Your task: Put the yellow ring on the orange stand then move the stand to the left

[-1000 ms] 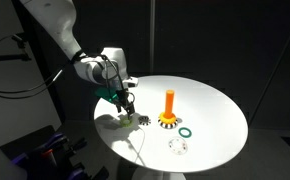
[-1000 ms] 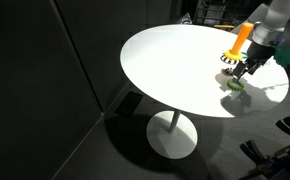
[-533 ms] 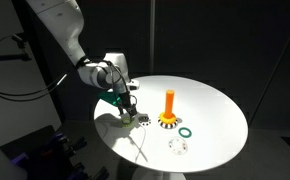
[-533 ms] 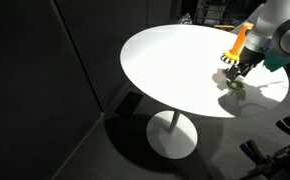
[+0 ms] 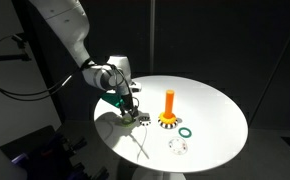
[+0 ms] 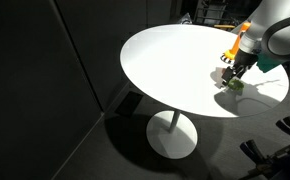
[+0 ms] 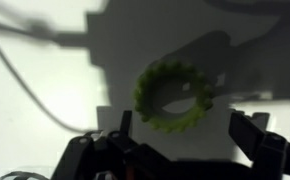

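The gripper point(image 7: 180, 122) hangs low over the table point(image 5: 217, 108) with its jaws spread wide. In the wrist view the two fingers stand on either side of the yellow ring point(image 7: 144, 98), with clear space between each of them and the rim. It has hold of nothing. The ring lies flat on the white top, close to the table edge nearest the robot's base, and both exterior views show it right under the fingers point(image 5: 138, 119) point(image 6: 235, 87).

Farther in, near the middle of the table, the orange stand point(image 5: 169, 104) is upright on its checkered base with a bare peg. A dark green ring point(image 5: 185, 131) lies just beside that base, towards the table edge nearest that exterior camera. A clear speckled ring point(image 5: 178, 147) lies well apart from the stand, closer again to that edge.

As I judge it, the task has hardly begun. The hand is lined up for the pickup but the jaws have not closed. What is left is to grip the yellow ring, lift it, carry it to the peg and drop it over. After that the stand itself must be shifted left, and it looks untouched so far.
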